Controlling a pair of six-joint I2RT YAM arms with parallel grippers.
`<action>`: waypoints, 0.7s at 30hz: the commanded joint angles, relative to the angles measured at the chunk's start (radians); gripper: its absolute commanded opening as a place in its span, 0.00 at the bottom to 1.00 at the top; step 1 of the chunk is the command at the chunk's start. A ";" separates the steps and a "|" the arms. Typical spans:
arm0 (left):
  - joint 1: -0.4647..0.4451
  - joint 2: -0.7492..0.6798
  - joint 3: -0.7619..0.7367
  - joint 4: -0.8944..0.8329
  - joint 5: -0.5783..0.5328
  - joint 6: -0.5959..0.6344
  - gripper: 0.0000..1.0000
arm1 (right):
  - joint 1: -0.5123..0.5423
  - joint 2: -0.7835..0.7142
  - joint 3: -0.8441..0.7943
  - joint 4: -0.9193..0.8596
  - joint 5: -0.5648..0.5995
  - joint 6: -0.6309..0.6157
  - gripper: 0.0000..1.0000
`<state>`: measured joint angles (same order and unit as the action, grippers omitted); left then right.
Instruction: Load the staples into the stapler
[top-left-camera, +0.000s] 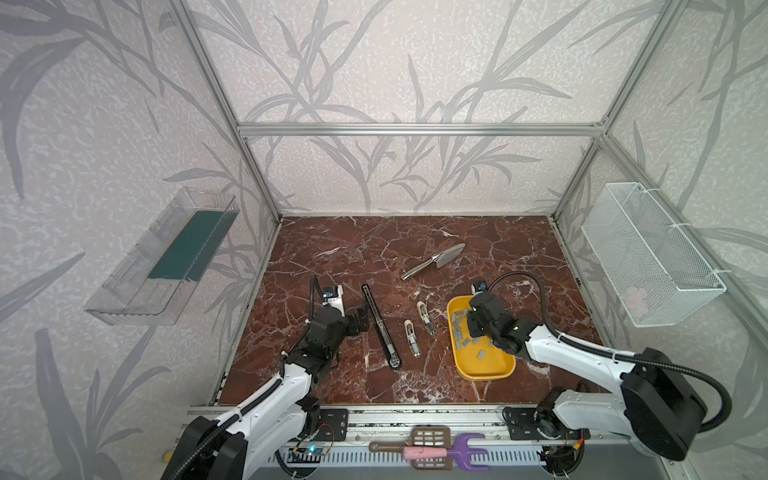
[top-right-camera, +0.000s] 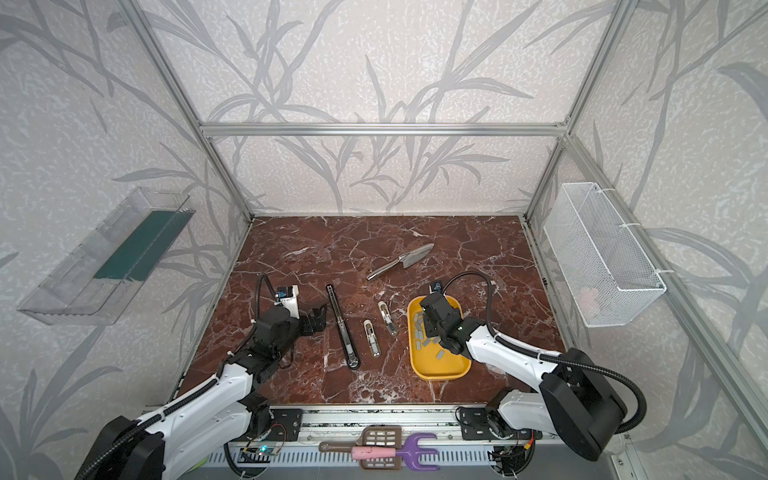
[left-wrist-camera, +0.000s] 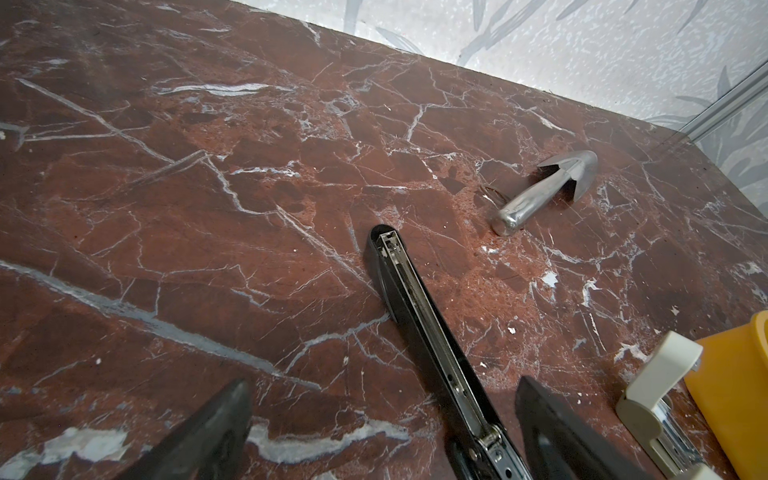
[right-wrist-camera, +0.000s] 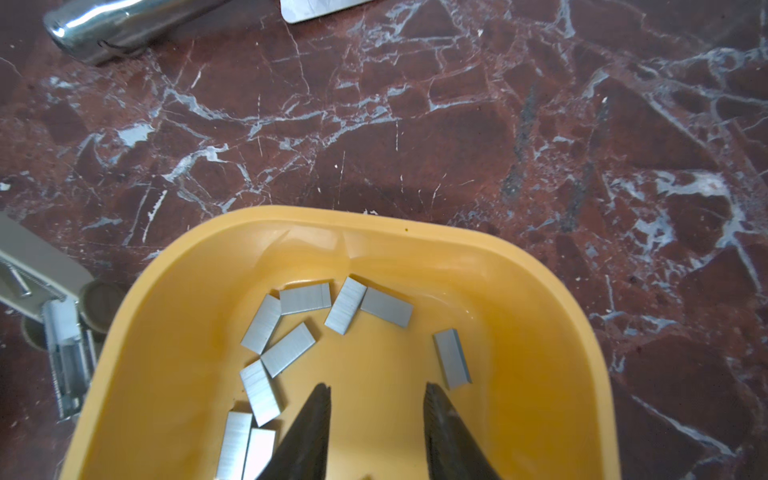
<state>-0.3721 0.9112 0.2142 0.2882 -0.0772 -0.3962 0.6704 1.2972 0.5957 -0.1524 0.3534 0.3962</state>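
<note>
My right gripper hangs part-open and empty inside the shallow yellow plastic tray, jaws over bare floor. The staples, short flat grey metal strips, lie scattered just past the tips toward the tray's far wall. The nearest sits just beside one finger, long axis nearly along it. My left gripper, wide open and empty, waits at the long black stapler, well apart from the tray.

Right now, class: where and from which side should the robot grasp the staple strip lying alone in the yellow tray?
Probably best: grip the lone staple strip across its long edges at mid-length, bringing the right hand straight down. It lies flat in the yellow tray, clear of the others.
</note>
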 joint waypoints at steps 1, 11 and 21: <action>-0.001 0.000 0.031 -0.014 -0.002 -0.008 0.99 | -0.022 0.035 0.048 0.045 -0.015 0.015 0.39; -0.001 0.002 0.033 -0.017 -0.009 -0.010 0.99 | -0.104 0.144 0.057 0.182 -0.140 0.004 0.47; 0.000 0.023 0.041 -0.018 -0.002 -0.009 0.99 | -0.134 0.213 0.064 0.241 -0.202 0.001 0.48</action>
<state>-0.3721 0.9298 0.2146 0.2756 -0.0772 -0.3969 0.5446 1.4971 0.6273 0.0544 0.1787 0.3954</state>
